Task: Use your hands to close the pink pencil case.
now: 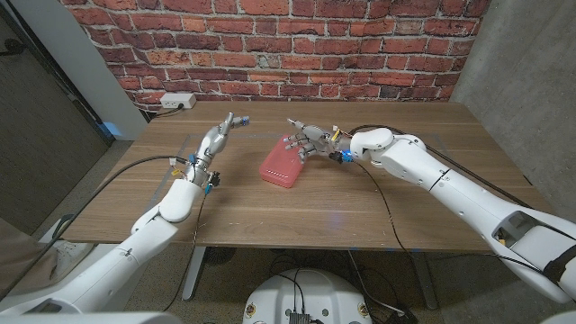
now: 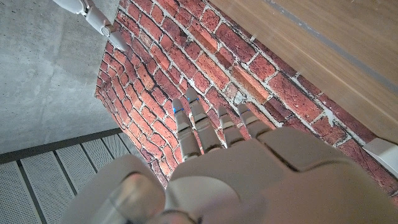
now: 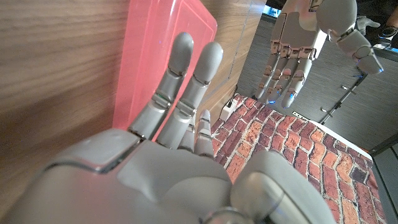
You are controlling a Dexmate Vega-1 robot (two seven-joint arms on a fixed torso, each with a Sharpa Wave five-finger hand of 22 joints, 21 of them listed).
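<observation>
left hand (image 1: 219, 137): raised over the table's left-centre, fingers straight and apart, holding nothing; well apart from the case.
pencil case (image 1: 285, 163): pink, boxy, mid-table, just right of centre, long axis running near to far. Lid looks down or nearly down; can't tell from these views whether it is latched.
handling: reads as a rigid, smooth plastic shell, likely light. Smooth shell on smooth wood, so I expect it to slide if pushed sideways. Push straight down on the lid, steady the near end with the other hand.
where to hold: flat top face near the far edge for pressing; long sides for bracing. No zip or clasp visible.
contents: interior hidden, can't tell what is inside.
right hand (image 1: 310, 139): at the case's far right end, fingers extended and slightly spread over the lid; the right wrist view shows fingers (image 3: 198, 79) lying along the pink top. Touching or hovering just above, can't tell; gripping nothing.
table (image 1: 378, 202): wood.
</observation>
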